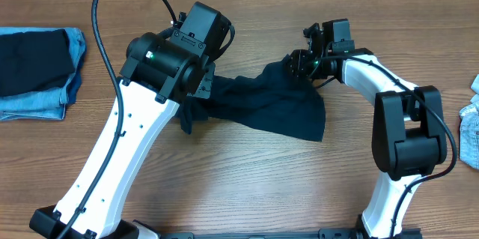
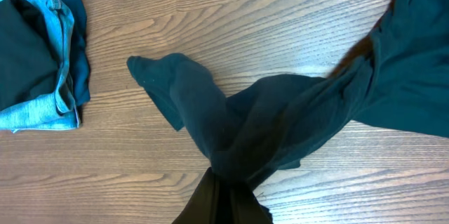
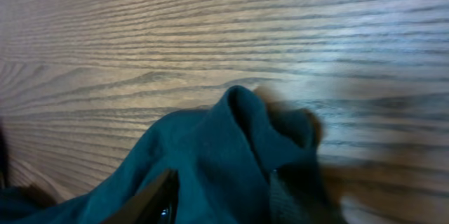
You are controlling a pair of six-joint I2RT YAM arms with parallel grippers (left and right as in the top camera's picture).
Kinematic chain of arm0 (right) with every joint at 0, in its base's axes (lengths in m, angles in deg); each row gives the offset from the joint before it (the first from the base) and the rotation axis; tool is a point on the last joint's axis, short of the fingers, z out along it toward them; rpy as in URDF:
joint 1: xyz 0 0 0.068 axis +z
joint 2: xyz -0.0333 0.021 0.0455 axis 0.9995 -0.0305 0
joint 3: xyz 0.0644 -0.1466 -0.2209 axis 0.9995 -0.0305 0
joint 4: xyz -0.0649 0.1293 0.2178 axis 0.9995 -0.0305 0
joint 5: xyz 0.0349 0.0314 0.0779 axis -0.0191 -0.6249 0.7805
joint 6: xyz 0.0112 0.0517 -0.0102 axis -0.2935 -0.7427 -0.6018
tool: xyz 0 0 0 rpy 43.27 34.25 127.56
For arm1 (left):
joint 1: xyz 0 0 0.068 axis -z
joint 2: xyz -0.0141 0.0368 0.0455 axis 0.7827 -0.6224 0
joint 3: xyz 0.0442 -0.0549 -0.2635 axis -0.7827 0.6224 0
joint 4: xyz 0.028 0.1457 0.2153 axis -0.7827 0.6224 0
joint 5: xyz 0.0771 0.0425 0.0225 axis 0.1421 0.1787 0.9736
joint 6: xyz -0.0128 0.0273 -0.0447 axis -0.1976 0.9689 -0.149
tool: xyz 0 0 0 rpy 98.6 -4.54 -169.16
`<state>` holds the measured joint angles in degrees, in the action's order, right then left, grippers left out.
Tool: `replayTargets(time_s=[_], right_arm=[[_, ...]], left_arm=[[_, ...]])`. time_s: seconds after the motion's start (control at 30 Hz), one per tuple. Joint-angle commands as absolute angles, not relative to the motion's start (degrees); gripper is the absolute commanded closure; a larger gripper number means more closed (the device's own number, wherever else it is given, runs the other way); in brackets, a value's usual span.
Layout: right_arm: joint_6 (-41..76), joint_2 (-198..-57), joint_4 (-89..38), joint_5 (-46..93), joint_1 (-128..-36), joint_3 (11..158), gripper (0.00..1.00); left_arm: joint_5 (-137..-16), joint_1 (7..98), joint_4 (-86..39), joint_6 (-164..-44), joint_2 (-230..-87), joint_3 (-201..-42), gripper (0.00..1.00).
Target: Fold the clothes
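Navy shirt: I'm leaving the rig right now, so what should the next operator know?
Left gripper: shut on a bunched end of the shirt.
Right gripper: open, jaws astride a fold at the shirt's other end.
Shirt: crumpled mid-table between the arms, not folded.
Seemingly done: stack of dark cloth on denim, left edge.
Left: spread and fold the shirt, then probably the denim piece at the right edge.

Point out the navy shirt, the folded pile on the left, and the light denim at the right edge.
navy shirt (image 1: 281, 108), overhead view, middle of the cloth
folded pile (image 1: 34, 63), overhead view, dark top layer
light denim (image 1: 470, 130), overhead view, part showing at the edge
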<state>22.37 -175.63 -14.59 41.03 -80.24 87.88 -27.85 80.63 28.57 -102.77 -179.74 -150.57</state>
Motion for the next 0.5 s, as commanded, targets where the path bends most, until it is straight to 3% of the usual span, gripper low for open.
replayTargets(time_s=[0.0, 0.23, 0.33, 0.47], right_arm=[[22.5, -176.2, -15.3, 41.7, -78.7, 87.8, 0.63], [22.3, -176.2, -16.4, 41.2, -78.3, 87.8, 0.82], [22.2, -176.2, -16.4, 41.3, -78.4, 87.8, 0.96], [20.9, -174.2, -17.5, 41.4, -79.0, 88.1, 0.96]], left_arm=[[-28.4, 80.4, 28.3, -102.6, -178.6, -150.7, 0.95], [-28.7, 80.4, 28.3, -102.5, -178.6, -150.7, 0.95], [-28.8, 80.4, 28.3, -102.5, -178.6, -150.7, 0.95], [-28.7, 80.4, 28.3, -102.5, -178.6, -150.7, 0.95]])
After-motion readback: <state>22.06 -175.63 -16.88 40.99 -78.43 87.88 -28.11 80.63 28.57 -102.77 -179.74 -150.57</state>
